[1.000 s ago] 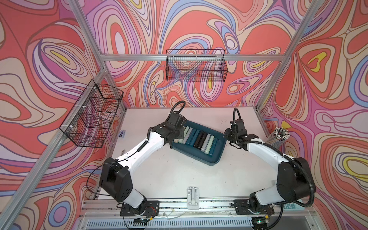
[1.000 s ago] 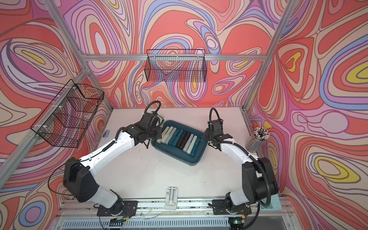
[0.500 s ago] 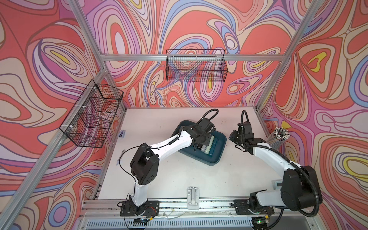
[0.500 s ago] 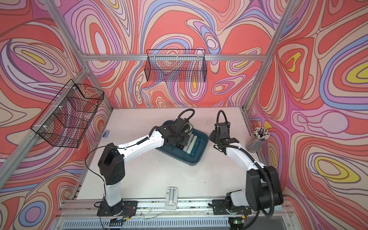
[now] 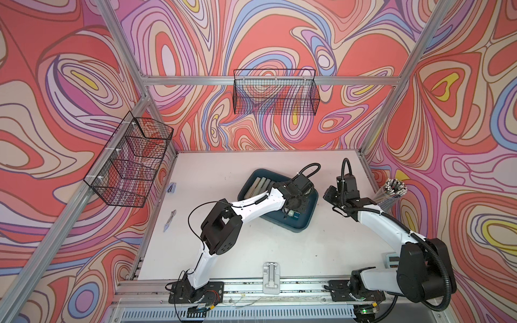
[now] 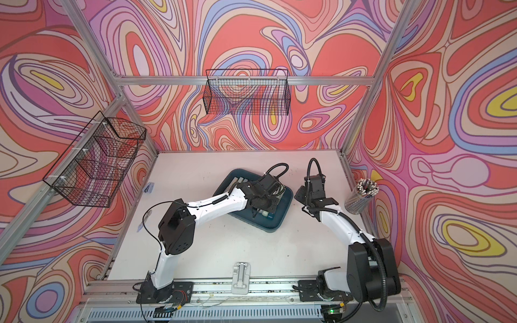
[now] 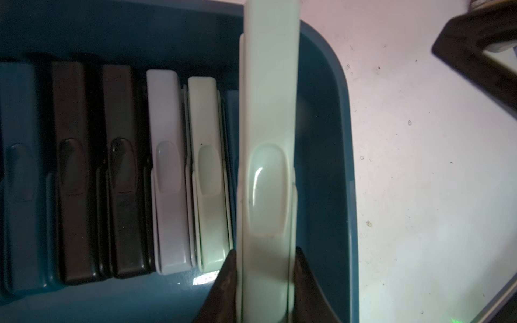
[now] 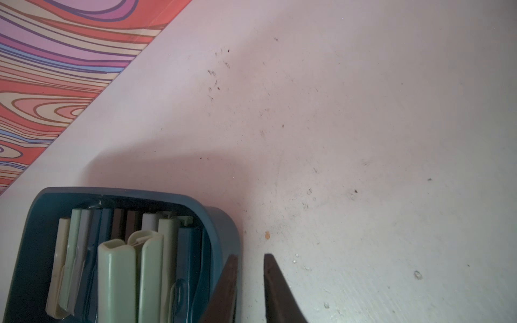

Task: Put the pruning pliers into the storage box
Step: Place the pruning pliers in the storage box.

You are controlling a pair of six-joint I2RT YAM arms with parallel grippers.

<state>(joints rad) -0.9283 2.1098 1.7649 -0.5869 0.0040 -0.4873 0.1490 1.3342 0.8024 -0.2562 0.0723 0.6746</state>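
Observation:
The storage box (image 5: 282, 223) (image 6: 268, 228) is a dark teal tray on the white table, seen in both top views. Several pruning pliers (image 7: 167, 167) lie side by side in it, in teal, black, white and pale green. My left gripper (image 7: 264, 279) is shut on a pale green pruning plier (image 7: 268, 167). It holds the plier lengthwise above the bare right end of the box (image 7: 321, 139). The left gripper (image 5: 292, 211) hides much of the box from above. My right gripper (image 8: 251, 260) (image 5: 328, 195) hangs beside the box rim (image 8: 221, 223), its jaws narrowly open and empty.
A thin grey knife-like tool (image 5: 169, 221) and a small blue gadget (image 5: 171, 188) lie near the table's left edge. A clear cup of sticks (image 5: 391, 193) stands at the right edge. Black wire baskets hang on the left wall (image 5: 131, 162) and the back wall (image 5: 275, 95).
My left arm has swung from the box's left end across to its right end, carrying the pale green plier. The right gripper has shifted only slightly beside the box.

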